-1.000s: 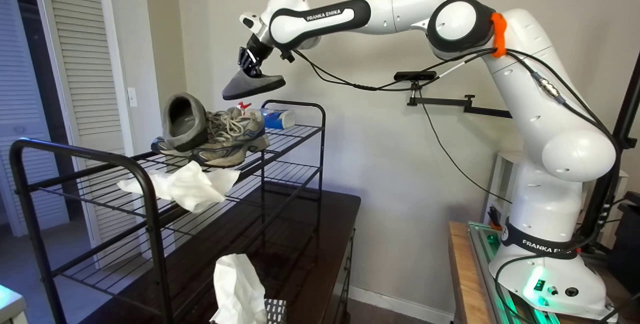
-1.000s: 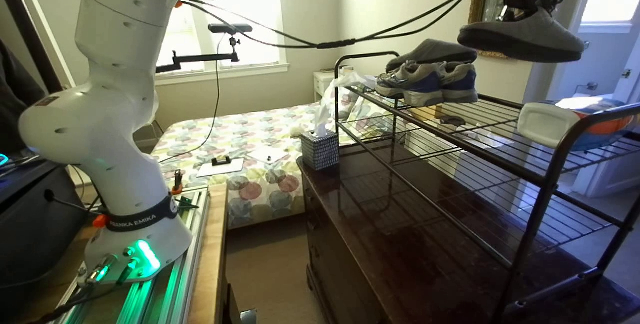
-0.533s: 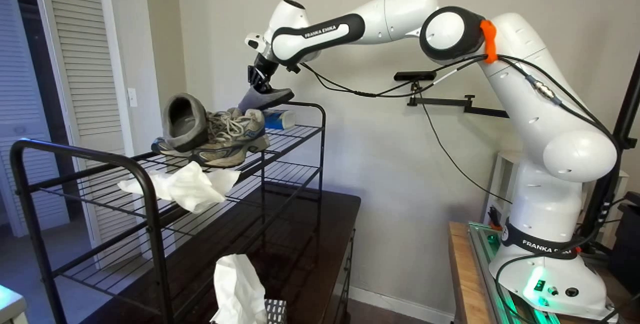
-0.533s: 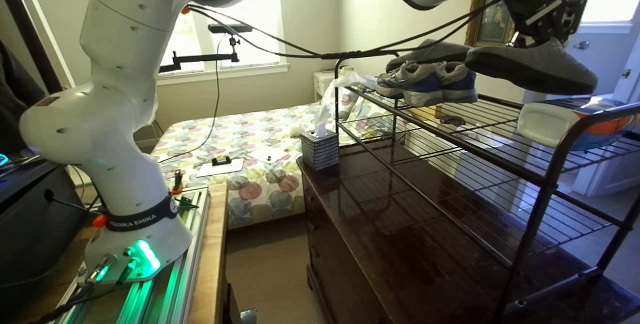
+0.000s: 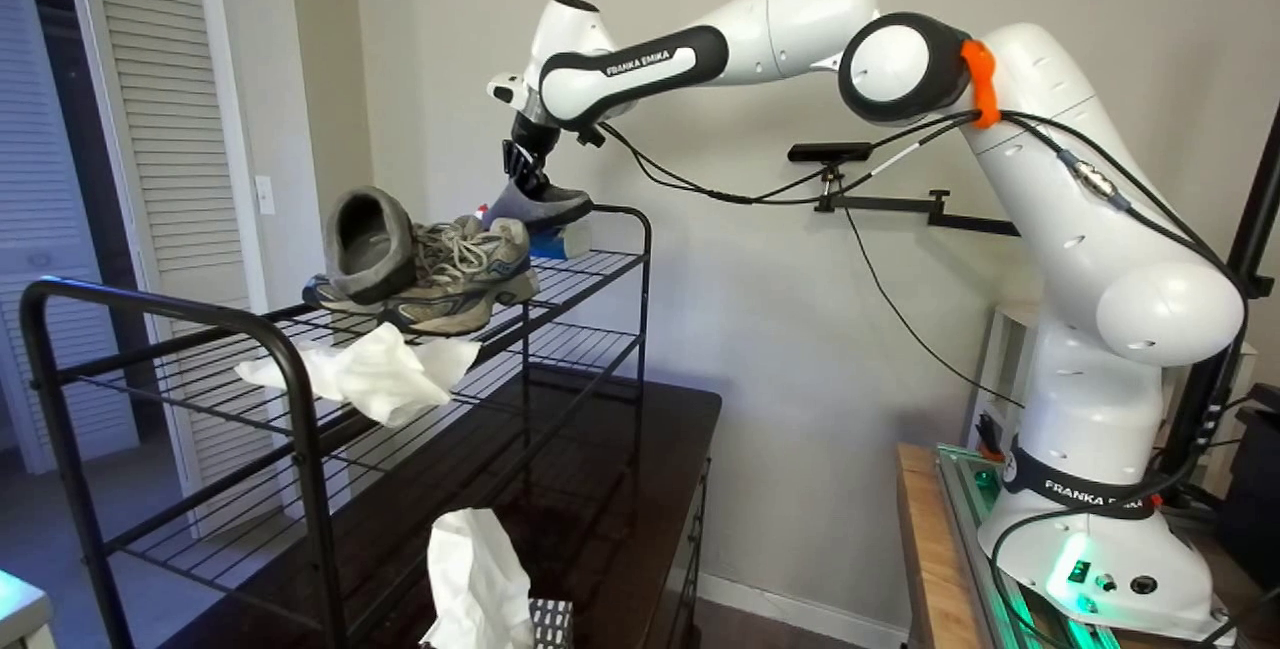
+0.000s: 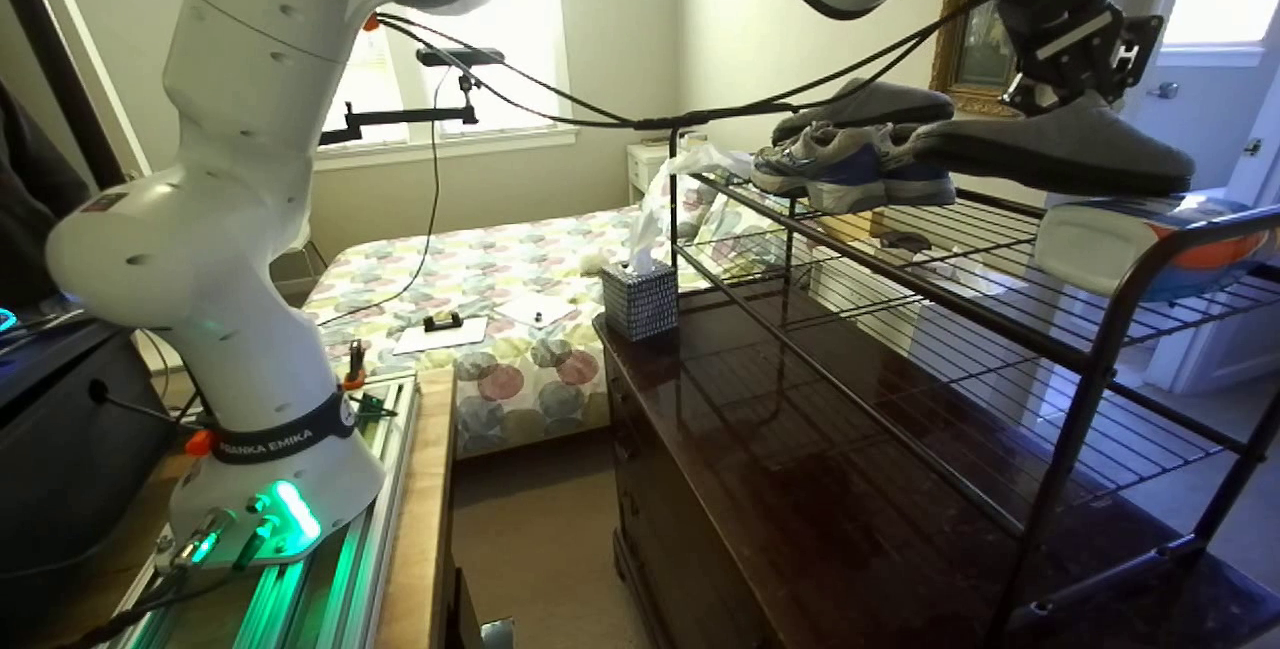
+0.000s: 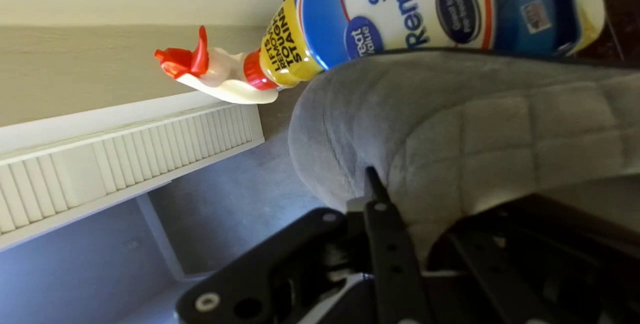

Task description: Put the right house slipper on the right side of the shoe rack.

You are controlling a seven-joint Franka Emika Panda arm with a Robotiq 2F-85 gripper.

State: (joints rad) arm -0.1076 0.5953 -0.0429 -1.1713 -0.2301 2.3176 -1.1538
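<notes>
On the dresser [image 6: 740,429], a tissue box [image 6: 640,304] holds tissue [image 6: 652,229]; rightward, the shoe rack [image 6: 1098,367] bears sneakers [image 6: 845,169] topped by a matching slipper [image 6: 870,106]; then the gripper [image 6: 1047,101], closed on the right house slipper [image 6: 1060,147], holds it lower than a second ago, apparently just above the rack's spray bottle [image 6: 1115,237].

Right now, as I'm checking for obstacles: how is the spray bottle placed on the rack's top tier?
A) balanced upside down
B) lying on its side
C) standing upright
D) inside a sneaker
B: in an exterior view, the spray bottle lies on the shoe rack, its pale base facing sideways, not down.
</notes>
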